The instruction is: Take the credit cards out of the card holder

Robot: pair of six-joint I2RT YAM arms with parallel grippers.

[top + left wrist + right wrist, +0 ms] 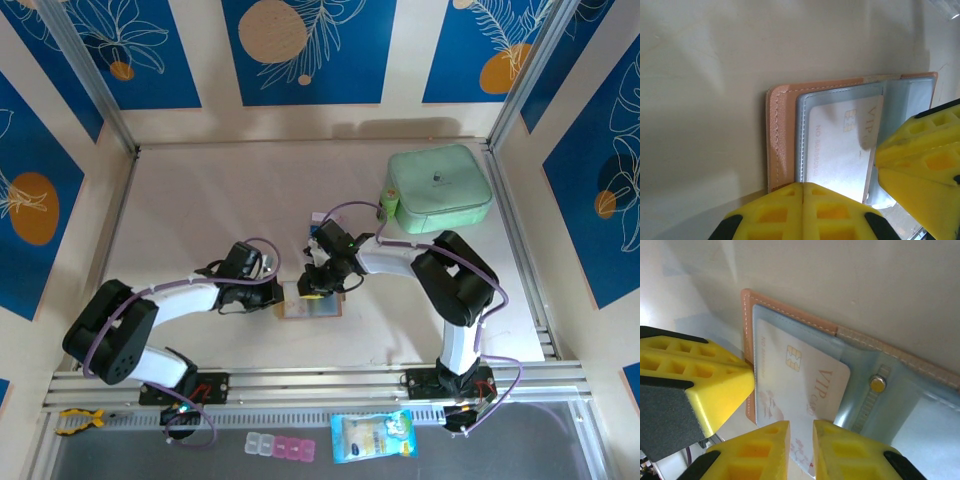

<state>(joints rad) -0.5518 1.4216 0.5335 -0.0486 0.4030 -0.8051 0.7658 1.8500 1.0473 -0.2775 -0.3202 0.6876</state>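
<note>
The tan card holder (308, 308) lies open on the table between both arms. Its grey pockets (805, 115) hold a pale credit card (840, 150) with a chip and "VIP" print. My left gripper (802, 186) is shut, and its joined tips rest on the holder's left edge. My right gripper (801, 435) is down on the card (790, 385), its jaws slightly apart, and the card's face shows through the gap. The card's end sticks out of its pocket toward the brass stud (877, 384). The left gripper's fingers (700, 385) press the holder's (790, 315) left edge.
A mint-green zip case (440, 190) sits at the back right of the table. On the front ledge behind the arm bases lie pink-and-clear pill boxes (280, 446) and a blue-white packet (372, 437). Metal frame rails border the table.
</note>
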